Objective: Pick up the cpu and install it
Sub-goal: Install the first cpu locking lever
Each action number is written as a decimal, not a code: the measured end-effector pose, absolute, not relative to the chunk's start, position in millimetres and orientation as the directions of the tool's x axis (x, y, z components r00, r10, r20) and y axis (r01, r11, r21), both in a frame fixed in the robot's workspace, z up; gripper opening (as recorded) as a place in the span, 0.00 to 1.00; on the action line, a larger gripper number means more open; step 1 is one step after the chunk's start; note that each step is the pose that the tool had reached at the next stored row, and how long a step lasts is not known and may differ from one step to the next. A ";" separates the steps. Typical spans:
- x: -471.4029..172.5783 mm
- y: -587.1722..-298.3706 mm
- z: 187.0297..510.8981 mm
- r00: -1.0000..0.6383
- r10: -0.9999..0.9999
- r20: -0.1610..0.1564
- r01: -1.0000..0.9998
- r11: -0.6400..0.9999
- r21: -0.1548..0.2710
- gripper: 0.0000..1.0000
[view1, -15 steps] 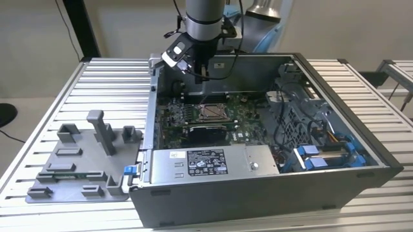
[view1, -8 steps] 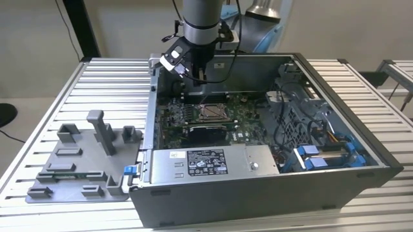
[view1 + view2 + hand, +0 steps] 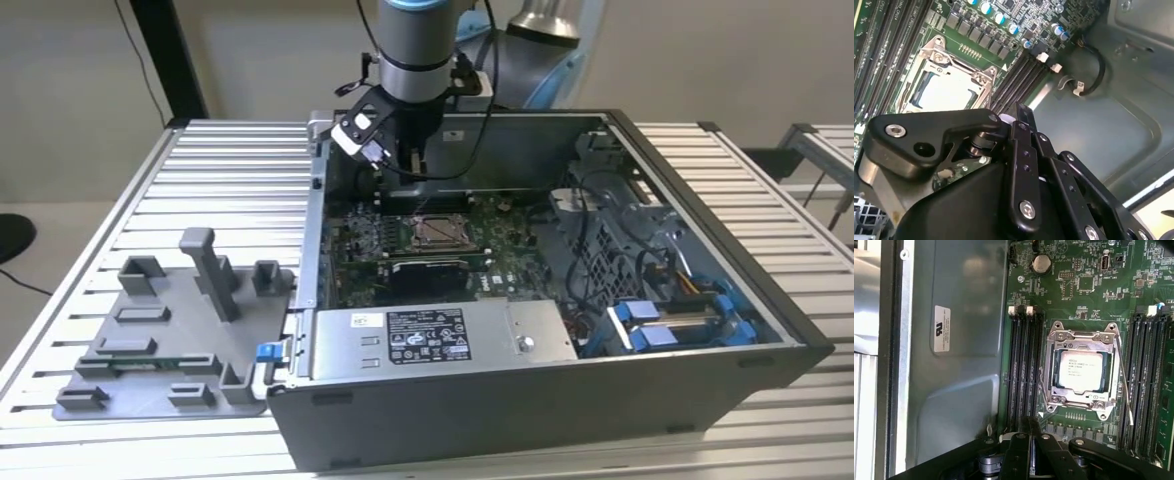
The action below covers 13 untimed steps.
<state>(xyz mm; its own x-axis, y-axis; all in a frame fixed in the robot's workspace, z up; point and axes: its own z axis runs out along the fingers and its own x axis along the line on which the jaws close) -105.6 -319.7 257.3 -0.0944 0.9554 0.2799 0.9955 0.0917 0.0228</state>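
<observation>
The cpu (image 3: 1082, 371) lay seated in its socket on the motherboard (image 3: 1074, 285), framed by the metal retention bracket (image 3: 1081, 335), with its silvery-white top facing up. In the second wrist view the same chip (image 3: 944, 94) appeared inside the bracket, partly covered by the black gripper body.

Handling assessment: the part was judged light, thin and rigid. Its smooth metal lid would be slippery under hard pads. The underside contact field and the socket beneath it were judged fragile, so any hold belonged on two opposite edges, with light, even force and no tilt.

The gripper (image 3: 1029, 432) hung over the board beside the socket, apart from the chip and holding nothing. Its two black fingers (image 3: 1035, 426) stood pressed together, with no visible gap at the tips. The chip lay ahead of the fingertips and offset to one side, near but not between the jaws. The memory slots (image 3: 1023, 370) ran directly beyond the tips.

In the exterior view the gripper (image 3: 400, 160) sat inside the open computer case (image 3: 534, 400), near the rear wall.
</observation>
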 end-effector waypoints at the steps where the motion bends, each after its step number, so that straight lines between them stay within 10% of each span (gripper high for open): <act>1: -105.6 -319.7 257.2 -0.094 0.955 0.280 0.996 0.092 0.023 0.00; 13: -103.9 -319.7 236.7 -0.095 0.952 0.290 0.995 0.091 0.026 0.00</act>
<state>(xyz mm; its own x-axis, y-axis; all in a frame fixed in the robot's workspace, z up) -103.9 -319.7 236.7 -0.0950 0.9522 0.2902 0.9955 0.0915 0.0255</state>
